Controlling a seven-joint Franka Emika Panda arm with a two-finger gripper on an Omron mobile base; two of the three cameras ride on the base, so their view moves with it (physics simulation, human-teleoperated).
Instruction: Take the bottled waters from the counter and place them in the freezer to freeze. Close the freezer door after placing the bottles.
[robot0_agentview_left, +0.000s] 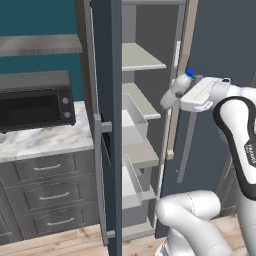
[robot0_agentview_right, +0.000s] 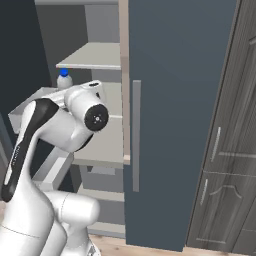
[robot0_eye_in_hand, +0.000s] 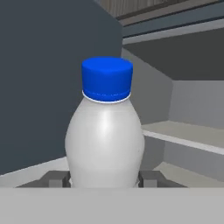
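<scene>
— So, where is the bottle (robot0_eye_in_hand: 105, 140)?
— It is in the gripper (robot0_eye_in_hand: 105, 177). The two fingers (robot0_eye_in_hand: 56, 178) squeeze its middle, one on each side. The blue cap (robot0_eye_in_hand: 107, 78) is at 12 o'clock from the fingers in the hand view.
— Where is the gripper?
— It is up in front of the open freezer (robot0_agentview_left: 142, 115), close to the middle shelves (robot0_agentview_left: 142, 102). In the left base view the bottle leans, with its cap up toward 1 o'clock.
— Is the door (robot0_agentview_left: 111, 125) open?
— Yes. It stands wide open, at 9 o'clock from the gripper in the left base view. White bins (robot0_agentview_left: 134, 120) hang on its inner side.
— What else is there?
— A black microwave (robot0_agentview_left: 35, 106) sits on the bench (robot0_agentview_left: 45, 140), far off at 9 o'clock. Dark drawers (robot0_agentview_left: 47, 195) are under it.
</scene>
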